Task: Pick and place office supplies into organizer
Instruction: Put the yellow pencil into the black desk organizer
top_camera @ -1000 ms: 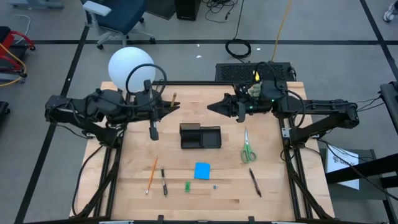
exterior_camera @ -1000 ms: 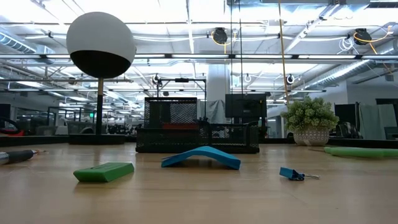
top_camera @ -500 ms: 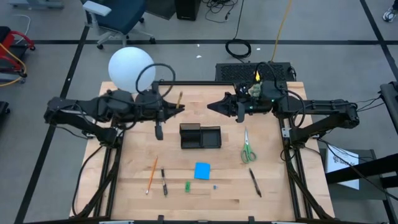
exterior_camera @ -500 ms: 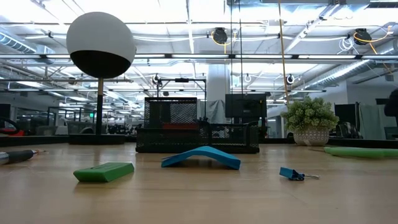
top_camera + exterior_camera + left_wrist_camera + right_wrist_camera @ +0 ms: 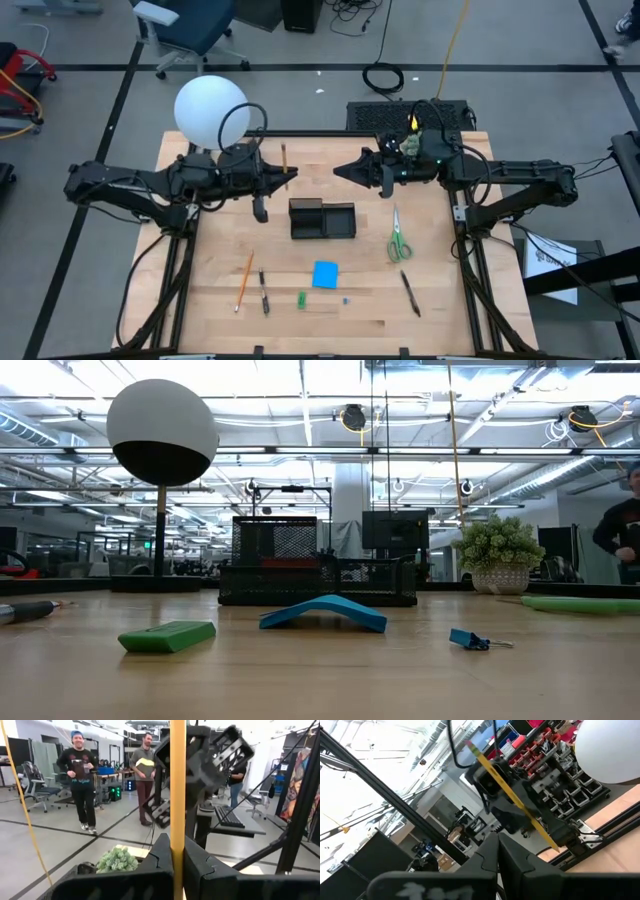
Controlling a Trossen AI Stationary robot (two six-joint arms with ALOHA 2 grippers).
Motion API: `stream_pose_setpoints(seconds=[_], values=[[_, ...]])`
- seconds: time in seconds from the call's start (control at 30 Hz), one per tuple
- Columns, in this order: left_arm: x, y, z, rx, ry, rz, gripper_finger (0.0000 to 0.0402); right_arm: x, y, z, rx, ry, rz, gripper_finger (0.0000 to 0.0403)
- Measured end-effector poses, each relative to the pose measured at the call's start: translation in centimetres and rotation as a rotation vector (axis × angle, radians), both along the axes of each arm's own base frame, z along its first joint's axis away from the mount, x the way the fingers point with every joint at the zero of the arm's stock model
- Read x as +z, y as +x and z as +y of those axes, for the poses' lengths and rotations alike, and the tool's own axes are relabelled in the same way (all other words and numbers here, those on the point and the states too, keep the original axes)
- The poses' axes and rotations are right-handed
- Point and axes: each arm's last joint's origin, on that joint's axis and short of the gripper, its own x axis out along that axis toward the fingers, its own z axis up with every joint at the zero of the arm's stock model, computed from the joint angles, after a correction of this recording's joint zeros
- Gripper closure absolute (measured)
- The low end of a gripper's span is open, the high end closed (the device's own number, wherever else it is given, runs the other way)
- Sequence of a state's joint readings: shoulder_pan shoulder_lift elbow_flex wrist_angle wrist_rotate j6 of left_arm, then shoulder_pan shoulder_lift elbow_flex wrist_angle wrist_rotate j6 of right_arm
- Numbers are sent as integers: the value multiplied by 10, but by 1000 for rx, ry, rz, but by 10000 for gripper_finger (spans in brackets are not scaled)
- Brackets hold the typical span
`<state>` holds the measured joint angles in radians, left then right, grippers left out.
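My left gripper (image 5: 283, 178) hovers above the far left of the table, shut on a yellow pencil (image 5: 284, 160). Facing it, my right gripper (image 5: 338, 170) hangs shut and holds nothing. The black organizer (image 5: 322, 219) stands on the table between and below them. Near the front lie an orange pencil (image 5: 244, 280), a black pen (image 5: 263, 292), a small green piece (image 5: 301, 299), a blue note pad (image 5: 325, 274) and another pen (image 5: 410, 293). Green-handled scissors (image 5: 398, 237) lie at the right. My left gripper pinches the yellow pencil's shaft (image 5: 177, 840) between its two fingers (image 5: 161, 854). The fingers point about level toward the table's right and lie across the pencil. The pencil stands roughly upright, lifted clear of the table, most of its length above the fingers.
A lamp with a white ball (image 5: 208, 108) stands at the far left corner. A small plant (image 5: 410, 145) sits at the far right. A tiny blue clip (image 5: 470, 639) lies near the front. People stand in the room beyond the table.
My left gripper has come down toward the table with the pencil and rolled a little, staying shut on it. A person has stepped into the low view at the right edge.
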<state>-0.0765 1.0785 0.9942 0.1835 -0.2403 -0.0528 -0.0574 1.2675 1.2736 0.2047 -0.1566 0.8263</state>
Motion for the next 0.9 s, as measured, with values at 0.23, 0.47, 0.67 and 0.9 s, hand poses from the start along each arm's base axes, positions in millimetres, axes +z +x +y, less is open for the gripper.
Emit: stream_pose_setpoints(seconds=[0.23,0.47,0.67,0.9], values=[[-13,2,8,21,1,23,401,-2,0,0,0,-27,13,403],[-32,7,15,29,3,21,401,-3,0,0,1,-26,24,403],[-59,4,24,41,2,-63,401,-3,0,0,1,-7,30,403],[-92,-2,32,40,9,-43,401,-4,0,-1,-5,9,38,403]])
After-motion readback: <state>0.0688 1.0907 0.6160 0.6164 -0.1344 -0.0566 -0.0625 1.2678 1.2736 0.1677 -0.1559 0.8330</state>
